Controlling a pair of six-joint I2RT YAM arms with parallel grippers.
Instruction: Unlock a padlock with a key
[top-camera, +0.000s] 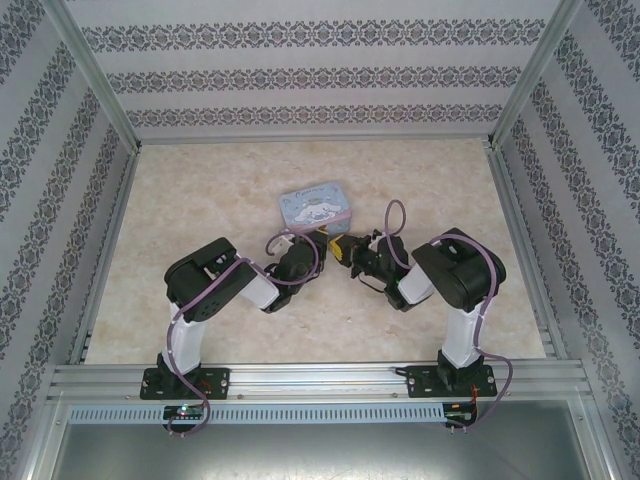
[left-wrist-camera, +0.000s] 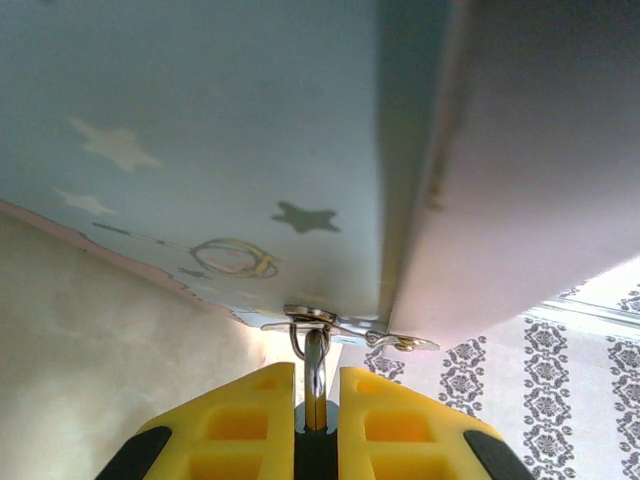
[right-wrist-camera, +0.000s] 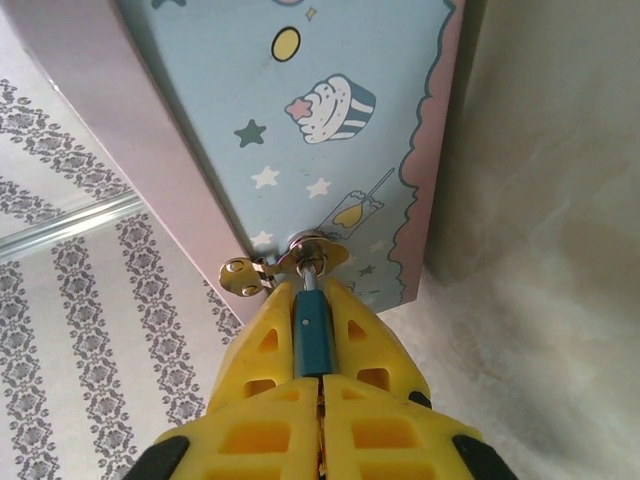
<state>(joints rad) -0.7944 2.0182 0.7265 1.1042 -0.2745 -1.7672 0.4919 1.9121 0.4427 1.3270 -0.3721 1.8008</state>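
Both arms meet at the 6 o'clock edge of the pale blue cartoon-printed tin box (top-camera: 318, 205). The left pincer (right-wrist-camera: 310, 297) clamps the tiny bluish padlock (right-wrist-camera: 312, 340), its top at the box's metal hasp (right-wrist-camera: 318, 250). The right pincer (left-wrist-camera: 316, 378), nearly closed, is close to the padlock; whether it holds anything, I can't tell.

No readable text; only an illegible scrawl on the tin box (top-camera: 318, 207) lid
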